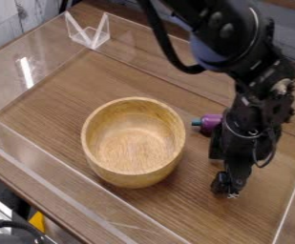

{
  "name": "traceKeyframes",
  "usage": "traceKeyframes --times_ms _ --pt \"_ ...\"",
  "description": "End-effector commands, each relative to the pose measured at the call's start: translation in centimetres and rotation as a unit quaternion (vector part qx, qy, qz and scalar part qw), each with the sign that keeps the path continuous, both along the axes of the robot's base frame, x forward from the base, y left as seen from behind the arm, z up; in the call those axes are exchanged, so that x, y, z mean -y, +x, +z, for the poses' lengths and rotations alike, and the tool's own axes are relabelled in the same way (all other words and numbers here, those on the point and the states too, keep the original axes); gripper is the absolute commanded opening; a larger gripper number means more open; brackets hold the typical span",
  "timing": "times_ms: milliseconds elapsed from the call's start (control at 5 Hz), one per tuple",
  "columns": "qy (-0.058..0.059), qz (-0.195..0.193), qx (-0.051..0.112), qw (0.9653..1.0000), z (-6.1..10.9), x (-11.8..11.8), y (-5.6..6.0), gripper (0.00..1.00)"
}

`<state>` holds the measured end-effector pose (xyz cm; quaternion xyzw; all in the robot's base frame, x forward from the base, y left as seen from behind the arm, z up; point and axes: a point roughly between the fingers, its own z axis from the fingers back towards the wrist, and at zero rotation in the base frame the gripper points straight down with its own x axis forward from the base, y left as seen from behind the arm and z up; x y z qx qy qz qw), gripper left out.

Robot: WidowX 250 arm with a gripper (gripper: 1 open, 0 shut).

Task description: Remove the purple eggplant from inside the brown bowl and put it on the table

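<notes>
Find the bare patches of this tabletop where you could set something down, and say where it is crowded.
The table is bare left of the bowl, and beyond it toward the far clear wall. It is crowded to the bowl's right, where the gripper stands close by the eggplant.

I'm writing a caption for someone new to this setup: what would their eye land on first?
Probably the black gripper, large and dark, low over the right side of the picture. Next, the round light-brown bowl left of it, with nothing inside. A small flash of purple, the eggplant, peeks out behind the gripper, on the table.
</notes>
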<state>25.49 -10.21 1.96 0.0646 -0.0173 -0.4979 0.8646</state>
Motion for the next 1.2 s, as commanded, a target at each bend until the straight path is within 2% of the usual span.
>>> traceKeyframes --times_ms 0,600,800,1000 --pt "-0.006 0.001 0.007 1.0000 0.38 0.51 -0.15 1.00" --pt "-0.010 0.018 0.005 0.9998 0.37 0.60 -0.44 1.00" --pt "-0.011 0.023 0.004 0.9997 0.38 0.64 -0.54 0.00" --pt "-0.011 0.026 0.002 0.9996 0.44 0.65 -0.63 0.00"
